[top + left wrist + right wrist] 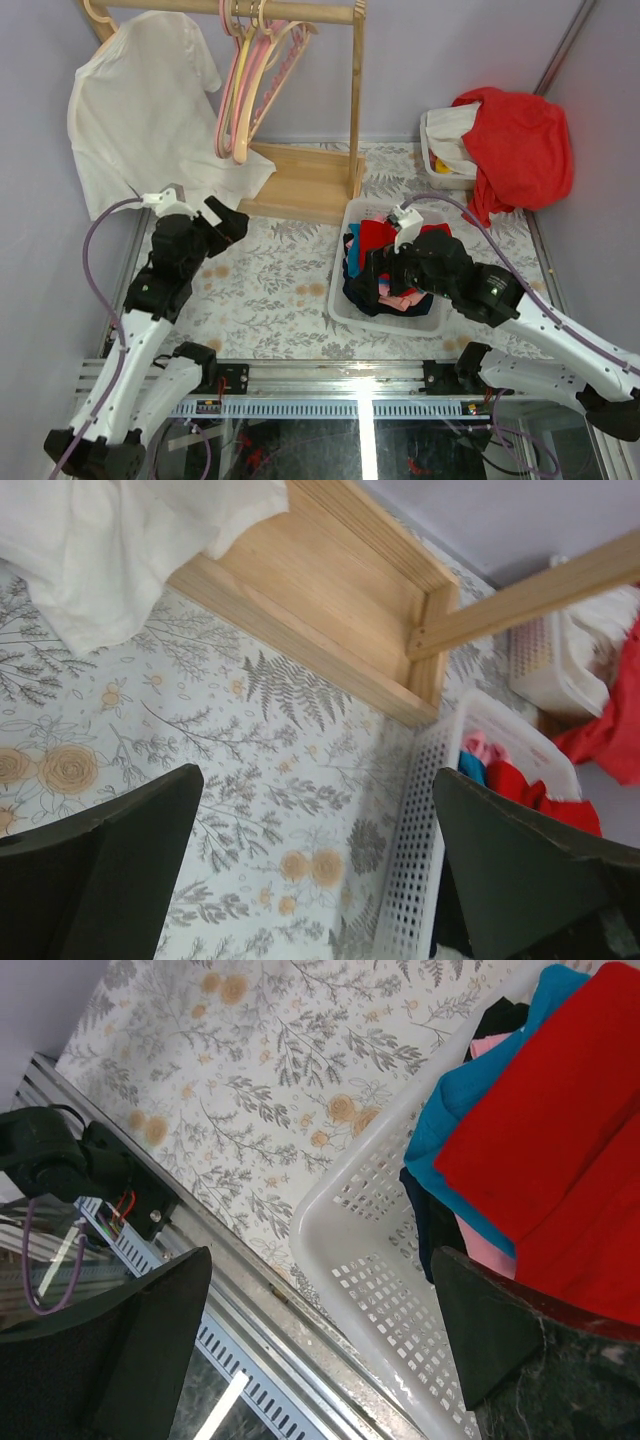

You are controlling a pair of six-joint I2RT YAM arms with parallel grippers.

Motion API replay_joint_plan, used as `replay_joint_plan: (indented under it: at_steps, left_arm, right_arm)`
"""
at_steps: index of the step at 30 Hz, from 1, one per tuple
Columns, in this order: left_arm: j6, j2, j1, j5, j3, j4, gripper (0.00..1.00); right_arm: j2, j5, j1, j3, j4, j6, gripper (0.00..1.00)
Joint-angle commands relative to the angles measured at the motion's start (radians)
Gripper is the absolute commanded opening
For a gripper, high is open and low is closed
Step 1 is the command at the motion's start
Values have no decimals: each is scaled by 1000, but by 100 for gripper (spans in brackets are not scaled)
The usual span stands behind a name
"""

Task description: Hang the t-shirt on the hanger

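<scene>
The white t-shirt (140, 110) hangs from the wooden rail (300, 10) at the back left, draped down onto the rack's base. Only a curved peach-beige piece of the hanger (97, 14) shows above its collar; the rest is hidden under the cloth. My left gripper (230, 222) is open and empty, below and right of the shirt's hem. The hem shows in the left wrist view (120, 540), with the left gripper (320, 880) above the floral cloth. My right gripper (380, 270) is open and empty over the near white basket; in its wrist view (320, 1350) it hangs above the basket's near wall.
Pink and yellow hangers (250, 70) hang on the rail beside the shirt. The rack's post (357, 90) and wooden base (300, 180) stand behind. A white basket (345, 300) holds red, blue and navy clothes. A big red garment (520, 140) covers a second basket at back right.
</scene>
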Motion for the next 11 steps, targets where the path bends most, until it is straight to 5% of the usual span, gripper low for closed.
replay_joint_plan:
  at_steps: [1,11]
  left_arm:
    - [72,-108,-6,147,14,-90,100]
    - [106,-198,-7,318,47,-162,100]
  right_arm:
    - [-71,36,0,27,29,14,99]
    - [-60,42,0,137,47,8,99]
